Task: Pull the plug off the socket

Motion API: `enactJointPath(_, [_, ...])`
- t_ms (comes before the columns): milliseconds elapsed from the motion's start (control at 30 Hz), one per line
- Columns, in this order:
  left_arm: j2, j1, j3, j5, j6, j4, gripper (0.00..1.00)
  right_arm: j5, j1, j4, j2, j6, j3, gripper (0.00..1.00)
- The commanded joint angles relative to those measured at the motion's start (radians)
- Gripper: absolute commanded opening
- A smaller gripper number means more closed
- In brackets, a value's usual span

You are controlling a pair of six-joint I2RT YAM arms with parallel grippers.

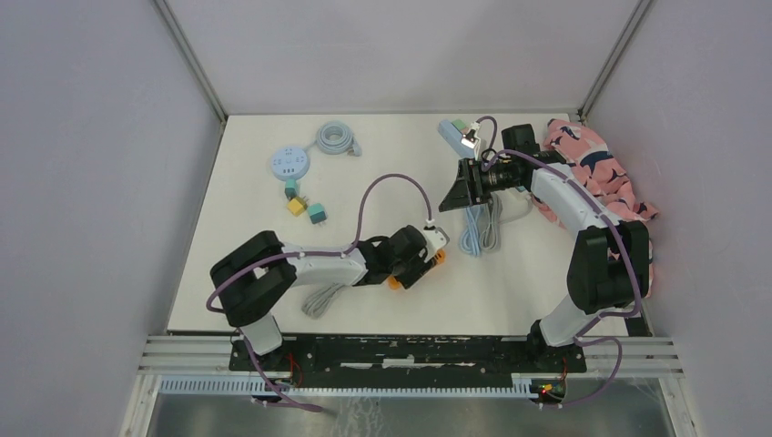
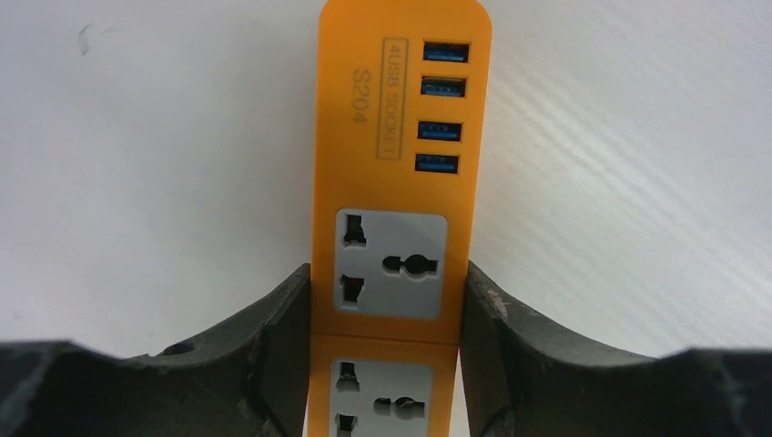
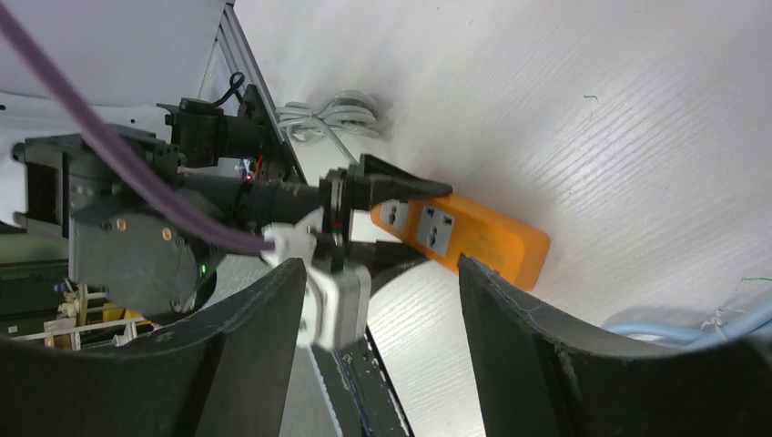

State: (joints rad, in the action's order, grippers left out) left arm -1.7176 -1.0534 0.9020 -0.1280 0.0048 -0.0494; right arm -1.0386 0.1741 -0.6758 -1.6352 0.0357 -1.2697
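White tabletop (image 1: 246, 273) between grey walls. Just 5 o'clock of its centre, left gripper (image 2: 387, 273) narrowed, fingers (image 2: 273, 355) pressed to both long sides of the orange power strip (image 2: 401, 109), sockets (image 2: 391, 264) face up between them; plug possibly hidden under the wrist, hard to tell. At 1 o'clock, right gripper (image 3: 380, 264) raised, jaws apart, gripping nothing. Pale-blue cable bundle (image 1: 478, 228) at the strip's 2 o'clock, grey cord (image 1: 320, 299) at 8 o'clock. Round outlet (image 1: 289, 164) and small adapters (image 1: 306, 208) at 11 o'clock, pink cloth (image 1: 601, 173) at 2 o'clock.

- Your orange plastic power strip (image 2: 401, 182): smooth, with a faint sheen.
- Your white bench (image 2: 619, 182): matt, finely ribbed.
- On your left claw (image 2: 387, 278), black fingers (image 2: 264, 355): matt, scuffed.
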Motion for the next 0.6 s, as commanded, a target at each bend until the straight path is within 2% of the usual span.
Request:
enactJointPath(0, [0.108, 0.117, -0.055, -0.06, -0.08, 0.075, 0.03, -0.028, -0.005, 0.003, 0.035, -0.017, -0.036, 0.68])
enactJointPath(300, [0.169, 0.428, -0.127, -0.087, -0.301, 0.182, 0.03, -0.029, -0.006, 0.005, 0.034, -0.016, -0.034, 0.68])
enactJointPath(567, [0.062, 0.518, 0.026, -0.376, -0.397, 0.078, 0.03, -0.028, -0.007, 0.005, 0.035, -0.017, -0.033, 0.68])
